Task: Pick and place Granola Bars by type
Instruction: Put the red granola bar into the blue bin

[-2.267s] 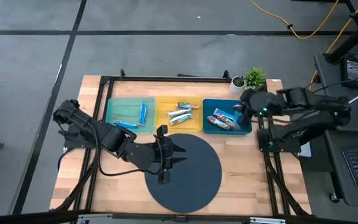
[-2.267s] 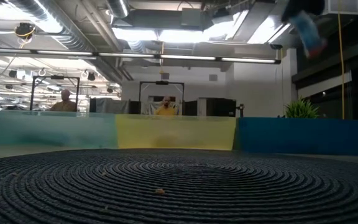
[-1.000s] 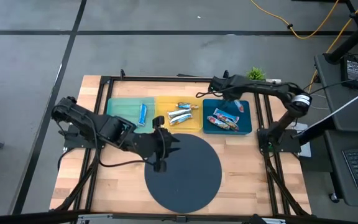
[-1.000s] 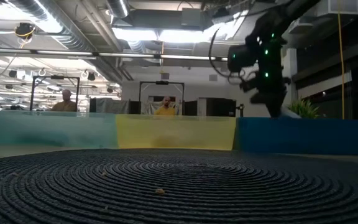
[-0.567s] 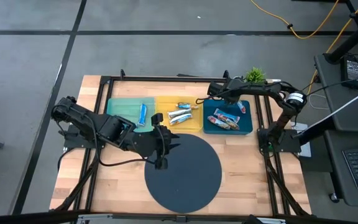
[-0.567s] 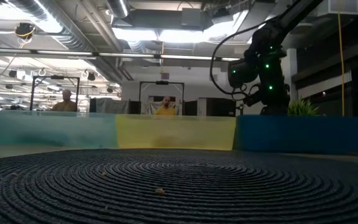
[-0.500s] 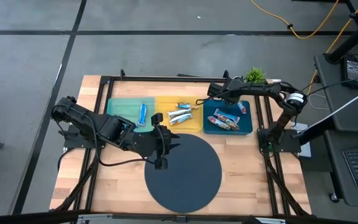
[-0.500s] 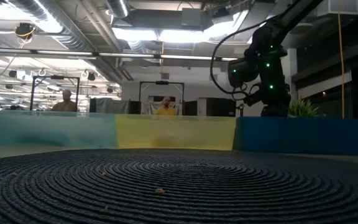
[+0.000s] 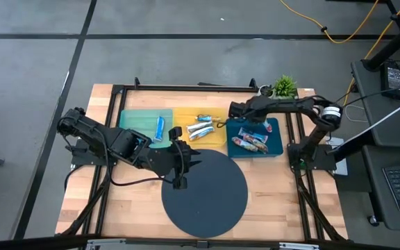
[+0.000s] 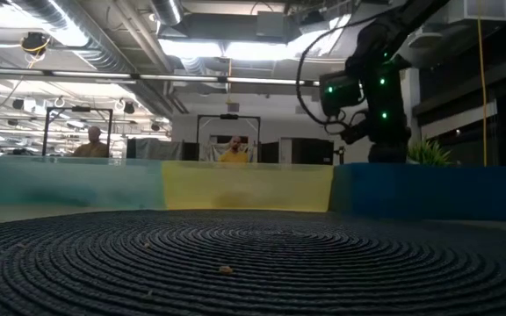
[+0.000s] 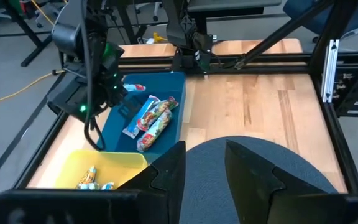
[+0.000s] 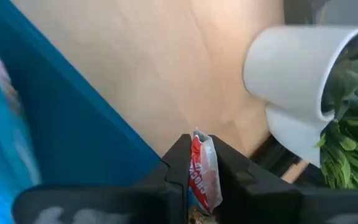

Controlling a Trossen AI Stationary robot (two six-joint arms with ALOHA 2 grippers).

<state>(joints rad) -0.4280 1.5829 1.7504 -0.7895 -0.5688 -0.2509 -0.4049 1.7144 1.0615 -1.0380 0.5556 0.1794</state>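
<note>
Three trays stand in a row at the table's far side: teal (image 9: 134,127), yellow (image 9: 217,135) and blue (image 9: 275,139). A blue granola bar (image 9: 160,126) lies in the teal tray, silver ones (image 9: 201,128) lie in the yellow tray, and multicolour ones (image 9: 250,142) lie in the blue tray. My right gripper (image 9: 232,110) hangs over the blue tray's far edge, shut on a red-and-white bar (image 12: 201,171). My left gripper (image 9: 186,163) hovers open over the far left rim of the dark round mat (image 9: 205,191), with nothing between its fingers (image 11: 169,177). My right gripper pinches the red-and-white bar between its two fingers, which lie along the bar. The bar's crimped end (image 12: 201,142) sticks out just past the fingertips. The fingers slant down from the table's right side. The bar is lifted clear, above the blue tray's wall (image 12: 73,118).
A small plant (image 9: 284,86) in a white pot (image 12: 297,68) stands just beyond the blue tray, close to my right gripper. A black frame (image 9: 186,87) runs around the table. In the low view, people sit in the room behind the trays.
My right gripper has moved down with the bar, to the blue tray's far edge. The blue tray has slid a little toward the near edge and now sits slightly askew.
</note>
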